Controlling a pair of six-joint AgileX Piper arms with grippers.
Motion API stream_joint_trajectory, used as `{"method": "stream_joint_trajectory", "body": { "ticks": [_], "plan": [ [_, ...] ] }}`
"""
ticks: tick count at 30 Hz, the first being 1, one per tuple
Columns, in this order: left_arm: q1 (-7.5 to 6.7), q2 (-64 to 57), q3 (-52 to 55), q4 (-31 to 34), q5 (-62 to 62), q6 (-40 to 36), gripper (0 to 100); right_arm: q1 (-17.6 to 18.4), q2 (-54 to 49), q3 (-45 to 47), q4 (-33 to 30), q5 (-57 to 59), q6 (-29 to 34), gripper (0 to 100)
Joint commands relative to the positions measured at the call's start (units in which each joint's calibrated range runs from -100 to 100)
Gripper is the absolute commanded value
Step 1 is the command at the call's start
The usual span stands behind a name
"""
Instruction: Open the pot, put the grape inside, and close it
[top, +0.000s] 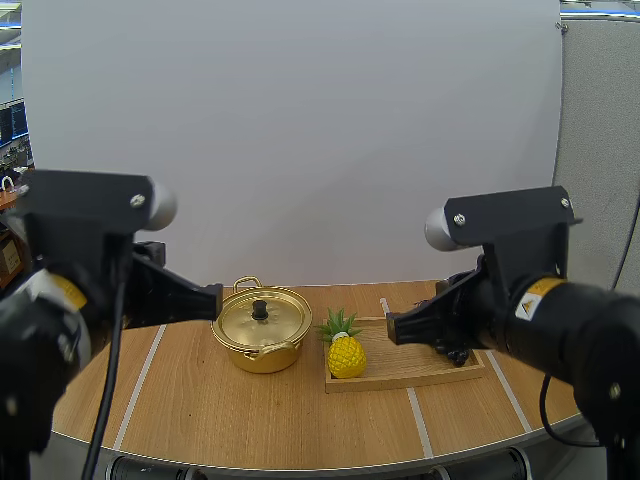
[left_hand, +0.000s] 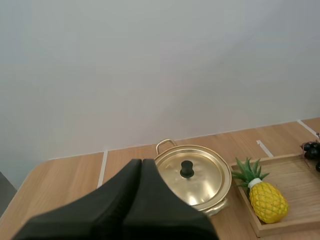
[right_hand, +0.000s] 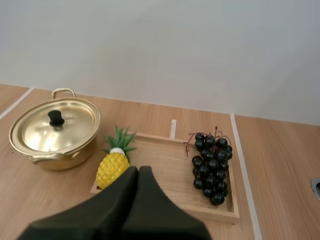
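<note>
**Lid on, grapes on the tray, both my grippers closed and empty**

My left gripper (left_hand: 141, 162) has its two black fingers pressed together into one wedge, holding nothing. It hangs above the wooden worktop (top: 200, 400), to the left of the round golden metal pot (top: 262, 345) and apart from it. My right gripper (right_hand: 138, 170) is likewise closed on nothing, poised above the shallow wooden tray (right_hand: 165, 160).

The pot stands near the middle of the worktop, just beside the tray's left edge. Its flat golden lid (left_hand: 210, 175) is seated, with the small black knob (left_hand: 187, 169) upright in the lid's centre. The bunch of dark round grapes (right_hand: 212, 167) lies at the tray's right end, running from the far edge toward the near-right corner, with thin stalks showing at its far end. A yellow toy pineapple with green leaves (right_hand: 114, 167) sits at the tray's left end, well apart from the bunch.

I judge that nothing of the task is done yet, and the lid comes first. It looks thin, stiff and light. Its polished face looks too slick to pinch, so the knob is the one place to take it. I expect the grapes to be light but loose and round, prone to roll out between my fingers. I would close gently across the thick far half of the bunch, near the stalks.
</note>
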Motion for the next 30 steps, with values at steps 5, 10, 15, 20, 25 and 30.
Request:
{"method": "stream_joint_trajectory", "body": {
  "ticks": [5,10,15,20,25,30],
  "plan": [
    [-0.01,13.6,-3.2,-2.9,-4.5,4.2,0,-0.3,10.6,-0.6,-1.7,0.3,0.6,0],
    [-0.01,21.2,-5.1,-4.5,-4.8,5.1,0,-0.3,16.2,-0.6,-2.7,-0.2,0.6,0],
    [-0.01,26.4,-5.1,-6.7,-6.6,5.1,4,-0.3,18.9,-0.6,-5.7,-1.5,0.6,0],
    [-0.01,28.8,-5.1,-7.7,-8.9,5.1,34,-0.3,19.0,-0.6,-6.3,-4.8,0.6,59],
    [-0.01,28.9,-5.1,-7.9,-9.0,7.3,96,-0.3,19.0,-0.6,-6.4,-5.6,0.6,100],
    [-0.01,30.2,-5.1,-13.0,-8.4,19.1,100,-0.3,19.0,-0.6,-6.5,-6.0,0.0,100]
  ]
}}
